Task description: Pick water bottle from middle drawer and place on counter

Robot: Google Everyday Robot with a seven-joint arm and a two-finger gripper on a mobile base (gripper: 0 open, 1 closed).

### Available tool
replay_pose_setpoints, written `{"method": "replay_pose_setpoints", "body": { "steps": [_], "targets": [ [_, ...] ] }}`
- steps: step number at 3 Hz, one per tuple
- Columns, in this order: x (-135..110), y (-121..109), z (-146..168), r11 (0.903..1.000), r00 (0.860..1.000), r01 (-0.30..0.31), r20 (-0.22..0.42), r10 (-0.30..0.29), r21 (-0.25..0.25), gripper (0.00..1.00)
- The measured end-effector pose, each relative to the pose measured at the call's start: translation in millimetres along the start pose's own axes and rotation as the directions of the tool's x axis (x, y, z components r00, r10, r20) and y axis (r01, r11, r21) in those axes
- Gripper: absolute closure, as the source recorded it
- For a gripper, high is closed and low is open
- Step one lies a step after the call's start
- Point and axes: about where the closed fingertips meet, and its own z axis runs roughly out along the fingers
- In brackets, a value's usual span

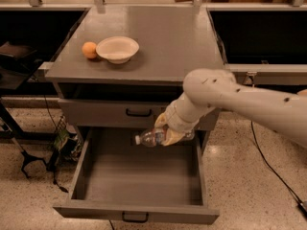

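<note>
Claw (169,134): hung over the rear of the open middle drawer (139,210), just below the upper drawer front (96,113), clenched round the water bottle (152,138).
Bottle: lying roughly horizontal in the grip, white cap pointing to the picture's left, lifted clear of the drawer floor (no contact visible).
Step in hand: judged as the lift-out, approx. halfway through the task; pick looked done, placing not yet.
How to do it well: raise the bottle straight up and fwd past the upper drawer front and the worktop edge before swinging over, since the arm (225,92) sat close to that edge. Keep the squeeze moderate, bc thin clear plastic prob. buckles and could slip. Set it down on the bare right part of the worktop (192,42), away from the dishes. A bottle laid on its side may roll, so let go low and w/o sideways motion.
Drawer contents: none, nothing seen lying on its floor.
Upper drawer: shut, black handle, contents hidden.
Bowl (117,49): 1 pale shallow bowl on the worktop's left side, appeared to hold nothing.
Orange (89,50): 1 fruit just beside the bowl, on its left, outside it.
</note>
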Motion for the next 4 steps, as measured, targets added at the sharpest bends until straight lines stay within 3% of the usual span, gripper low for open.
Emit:
{"method": "replay_pose_setpoints", "body": {
  "steps": [1, 2, 3, 4],
  "targets": [
    [-9.4, -29.7, -91.3, 0.9987, 0.995, 0.048, -0.094, -0.046, 0.018, 1.00],
    [-12.2, -58.8, -165.4, 0.9978, 0.982, 0.061, -0.180, -0.056, 0.025, 1.00],
    [-12.0, -91.1, -216.6, 0.9973, 0.970, 0.055, -0.240, -0.042, 0.049, 1.00],
    [-4.3, -133.9, -247.2, 0.9946, 0.961, 0.031, -0.278, -0.002, 0.099, 1.00]
  ]
}}
